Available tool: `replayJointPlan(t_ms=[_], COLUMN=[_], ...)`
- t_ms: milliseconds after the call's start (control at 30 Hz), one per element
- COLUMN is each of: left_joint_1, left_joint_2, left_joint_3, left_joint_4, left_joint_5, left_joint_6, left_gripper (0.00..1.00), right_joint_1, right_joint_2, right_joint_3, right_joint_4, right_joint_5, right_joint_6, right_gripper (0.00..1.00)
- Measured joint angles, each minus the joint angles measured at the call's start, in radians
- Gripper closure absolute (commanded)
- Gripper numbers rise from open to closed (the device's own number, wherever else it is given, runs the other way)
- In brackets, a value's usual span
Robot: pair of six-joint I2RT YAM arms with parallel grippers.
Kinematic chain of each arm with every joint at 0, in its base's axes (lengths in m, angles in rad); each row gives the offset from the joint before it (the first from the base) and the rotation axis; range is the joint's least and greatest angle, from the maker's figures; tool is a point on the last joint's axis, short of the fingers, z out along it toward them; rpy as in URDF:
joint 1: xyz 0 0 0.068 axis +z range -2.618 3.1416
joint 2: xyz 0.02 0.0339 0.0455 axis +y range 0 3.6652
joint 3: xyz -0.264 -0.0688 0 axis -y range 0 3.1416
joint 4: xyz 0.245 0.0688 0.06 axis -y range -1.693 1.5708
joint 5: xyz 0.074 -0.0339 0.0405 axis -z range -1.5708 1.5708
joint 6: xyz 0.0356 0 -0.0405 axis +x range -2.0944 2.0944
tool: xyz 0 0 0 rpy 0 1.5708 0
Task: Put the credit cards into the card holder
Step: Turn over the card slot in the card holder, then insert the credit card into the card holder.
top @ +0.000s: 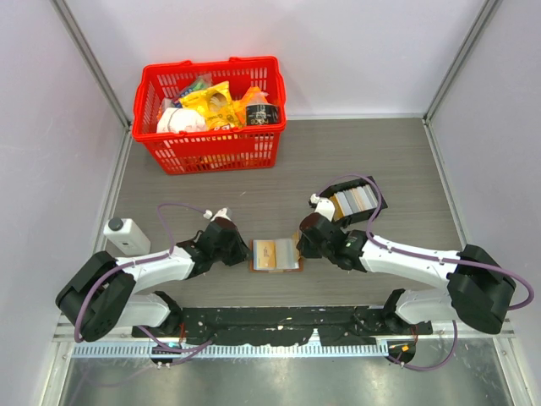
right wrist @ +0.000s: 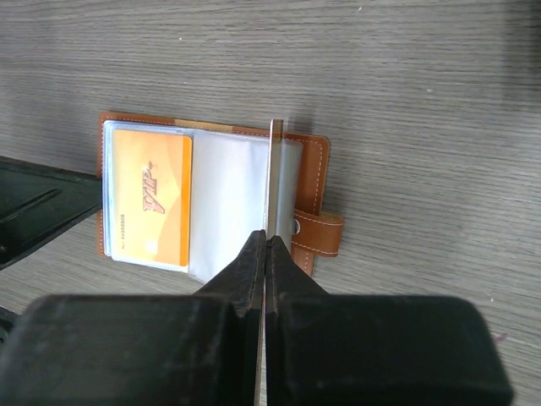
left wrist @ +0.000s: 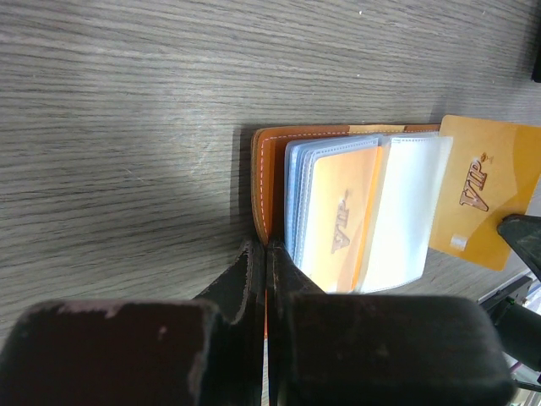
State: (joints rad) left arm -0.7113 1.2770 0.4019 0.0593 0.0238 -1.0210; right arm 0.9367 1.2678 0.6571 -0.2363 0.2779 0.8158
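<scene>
The brown leather card holder (top: 276, 255) lies open on the table between my grippers. In the left wrist view (left wrist: 269, 173) its clear sleeves fan out, and one holds a yellow-orange VIP card (left wrist: 341, 222). My left gripper (left wrist: 268, 245) is shut on the holder's left cover edge. My right gripper (right wrist: 267, 237) is shut on a second yellow-orange VIP card (left wrist: 483, 190), seen edge-on (right wrist: 275, 173) above the holder's right half (right wrist: 314, 169), beside the snap tab (right wrist: 321, 233). The sleeved card (right wrist: 152, 199) sits on the left page.
A small black tray (top: 373, 190) with several more cards (top: 353, 201) stands behind the right arm. A red basket (top: 211, 148) of groceries is at the back left. A white box (top: 125, 236) sits near the left arm.
</scene>
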Motion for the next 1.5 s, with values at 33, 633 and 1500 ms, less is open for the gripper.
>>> replayJointPlan(t_ms=[33,633,1500], left_joint_1=[0.0,0.0,0.0], left_joint_2=[0.0,0.007,0.006], left_joint_3=[0.0,0.002,0.002], left_joint_4=[0.0,0.008,0.008], left_joint_5=[0.0,0.003,0.003], left_joint_6=[0.0,0.0,-0.001], left_gripper=[1.0,1.0,1.0], right_joint_1=[0.002,0.048,0.054], right_joint_2=[0.0,0.04,0.11], right_joint_3=[0.0,0.107,-0.029], right_joint_4=[0.005,-0.014,0.274], right_joint_5=[-0.002,-0.011,-0.127], right_joint_6=[0.0,-0.002,0.077], right_gripper=[0.99,0.99,0.99])
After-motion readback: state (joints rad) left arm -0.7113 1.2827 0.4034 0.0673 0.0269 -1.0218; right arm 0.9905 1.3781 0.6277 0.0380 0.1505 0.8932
